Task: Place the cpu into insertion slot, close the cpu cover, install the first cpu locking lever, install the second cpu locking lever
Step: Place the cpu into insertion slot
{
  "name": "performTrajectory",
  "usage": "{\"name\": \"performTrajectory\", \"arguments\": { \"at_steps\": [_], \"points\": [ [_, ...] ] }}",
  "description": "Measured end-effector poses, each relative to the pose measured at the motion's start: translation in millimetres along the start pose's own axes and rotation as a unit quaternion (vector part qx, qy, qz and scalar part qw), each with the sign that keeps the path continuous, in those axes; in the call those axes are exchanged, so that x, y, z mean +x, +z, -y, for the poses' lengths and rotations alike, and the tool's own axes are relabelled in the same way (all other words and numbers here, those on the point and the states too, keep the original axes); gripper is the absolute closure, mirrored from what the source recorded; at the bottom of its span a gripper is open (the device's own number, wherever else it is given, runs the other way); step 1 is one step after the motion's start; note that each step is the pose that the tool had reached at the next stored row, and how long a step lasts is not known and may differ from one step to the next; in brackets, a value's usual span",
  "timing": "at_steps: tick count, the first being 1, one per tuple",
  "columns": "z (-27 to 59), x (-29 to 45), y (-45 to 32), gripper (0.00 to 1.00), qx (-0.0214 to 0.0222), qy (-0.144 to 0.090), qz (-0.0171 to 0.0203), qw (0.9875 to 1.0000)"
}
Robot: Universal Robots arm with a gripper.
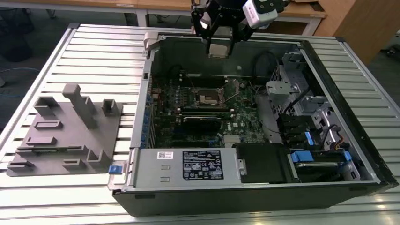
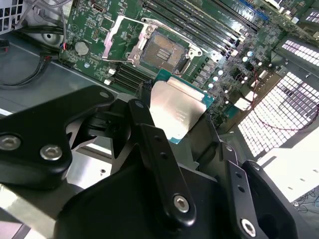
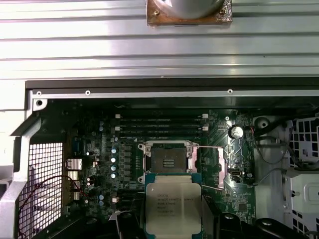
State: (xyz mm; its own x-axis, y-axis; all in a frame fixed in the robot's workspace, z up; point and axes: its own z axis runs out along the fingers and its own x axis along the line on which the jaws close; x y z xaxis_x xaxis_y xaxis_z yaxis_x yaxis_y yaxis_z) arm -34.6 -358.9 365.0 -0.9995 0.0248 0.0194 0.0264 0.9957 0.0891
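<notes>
Right of the grey fixture block (image 1: 65, 129), the insertion slot (image 1: 209, 96) lies bare, its cpu cover (image 2: 112, 42) swung open. The jaws clamp the cpu (image 1: 218, 49) by its edges, above the case. It is best kept level and square to the slot, never sliding across the pins.

light: bright, even | glare: cpu (image 2: 175, 110) lid, table (image 1: 93, 51) slats | shadow: case (image 1: 182, 56) interior dim

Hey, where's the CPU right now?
The cpu is clamped in the gripper, hanging over the open computer case in the exterior view, well above the empty socket.
</notes>
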Motion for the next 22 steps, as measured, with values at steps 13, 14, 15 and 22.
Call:
{"name": "performTrajectory", "arguments": {
  "at_steps": [13,14,15,22],
  "points": [
    [0.1,-0.1,1.8,0.46,0.0004,0.0,0.0001,1.0],
    [0.1,-0.1,2.1,0.46,0.0003,0.0,0.0001,1.0],
    [0.2,-0.1,2.4,0.46,0.0003,0.0,0.0001,1.0],
    [0.4,-0.1,4.5,0.46,0.0003,0.0,0.0001,1.0]
  ]
}}
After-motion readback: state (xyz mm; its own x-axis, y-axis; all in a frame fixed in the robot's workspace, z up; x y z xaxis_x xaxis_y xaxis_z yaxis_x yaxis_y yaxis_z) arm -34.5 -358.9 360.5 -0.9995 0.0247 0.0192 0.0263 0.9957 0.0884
